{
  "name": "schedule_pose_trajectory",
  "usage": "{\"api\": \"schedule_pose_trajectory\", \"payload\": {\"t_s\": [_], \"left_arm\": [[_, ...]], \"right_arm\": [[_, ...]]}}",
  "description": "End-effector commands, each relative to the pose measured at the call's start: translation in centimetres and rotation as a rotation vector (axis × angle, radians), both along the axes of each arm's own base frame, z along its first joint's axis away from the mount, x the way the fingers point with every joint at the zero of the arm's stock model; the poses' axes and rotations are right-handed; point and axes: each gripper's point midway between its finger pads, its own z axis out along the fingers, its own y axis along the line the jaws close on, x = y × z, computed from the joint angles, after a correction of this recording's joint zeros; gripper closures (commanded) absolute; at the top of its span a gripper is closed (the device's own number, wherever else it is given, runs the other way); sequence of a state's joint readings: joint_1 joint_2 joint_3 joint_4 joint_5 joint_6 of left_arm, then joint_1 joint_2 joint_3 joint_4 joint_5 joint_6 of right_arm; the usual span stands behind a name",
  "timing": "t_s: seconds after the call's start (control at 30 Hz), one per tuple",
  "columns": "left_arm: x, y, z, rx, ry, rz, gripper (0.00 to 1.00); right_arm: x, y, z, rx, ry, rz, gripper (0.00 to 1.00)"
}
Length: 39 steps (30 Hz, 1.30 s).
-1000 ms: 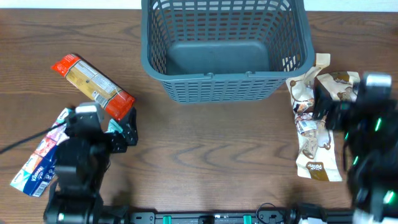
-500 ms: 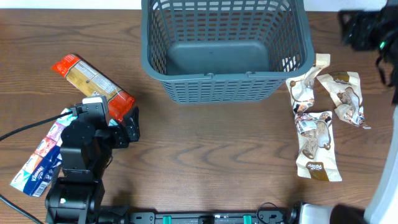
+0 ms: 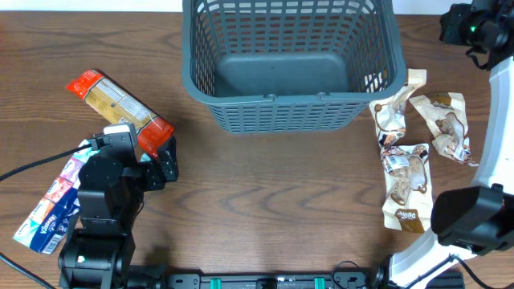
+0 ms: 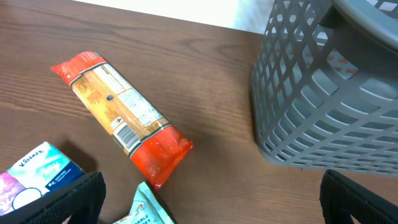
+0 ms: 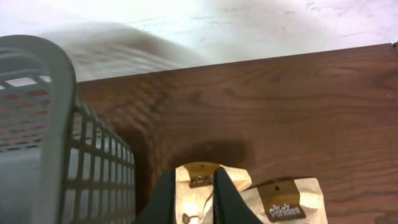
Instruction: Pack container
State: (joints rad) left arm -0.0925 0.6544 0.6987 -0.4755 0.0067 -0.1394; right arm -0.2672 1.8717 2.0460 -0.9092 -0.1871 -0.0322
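Note:
The container (image 3: 291,56), a big slate-grey lattice basket, stands at the table's far middle; its wall (image 4: 323,87) fills the right of the left wrist view and its rim (image 5: 53,93) the left of the right wrist view. My left gripper (image 3: 165,160) is open high over the table, its fingers (image 4: 68,202) spread wide around the red end of an orange snack pack (image 4: 121,115) and the corner of a teal pack (image 4: 146,208). My right gripper (image 3: 464,24) hangs shut and empty high at the far right, beyond three tan snack packs (image 3: 405,189).
A tissue pack (image 3: 52,205) lies beside the left arm near the front left edge. Of the tan packs, one (image 3: 393,112) lies close to the basket's right corner and another (image 3: 443,124) just right of it. The right arm runs along the table's right edge.
My right gripper closed from wide open and the arm moved away from the tan packs to the far right corner. The packs stayed put. The left gripper edged towards the orange pack.

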Motion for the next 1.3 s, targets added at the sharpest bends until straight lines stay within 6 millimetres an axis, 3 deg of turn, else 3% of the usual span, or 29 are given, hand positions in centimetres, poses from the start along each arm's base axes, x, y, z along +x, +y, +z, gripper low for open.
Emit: {"api": "schedule_pose_trajectory", "payload": {"t_s": [0.0,0.23,0.47,1.27], "left_arm": [[0.1,0.5,1.2,-0.006,-0.026,0.029,0.01],[0.1,0.5,1.2,-0.006,-0.026,0.029,0.01],[0.1,0.5,1.2,-0.006,-0.025,0.029,0.01],[-0.6,0.5,0.1,0.000,0.027,0.029,0.01]], "right_arm": [[0.5,-0.2,0.1,0.006,-0.014,-0.006,0.96],[1.7,-0.3,-3.5,0.025,0.058,-0.001,0.99],[3.0,2.2,-7.2,0.043,0.125,0.099,0.99],[3.3,8.1,-7.5,0.062,0.110,0.339,0.99]]}}
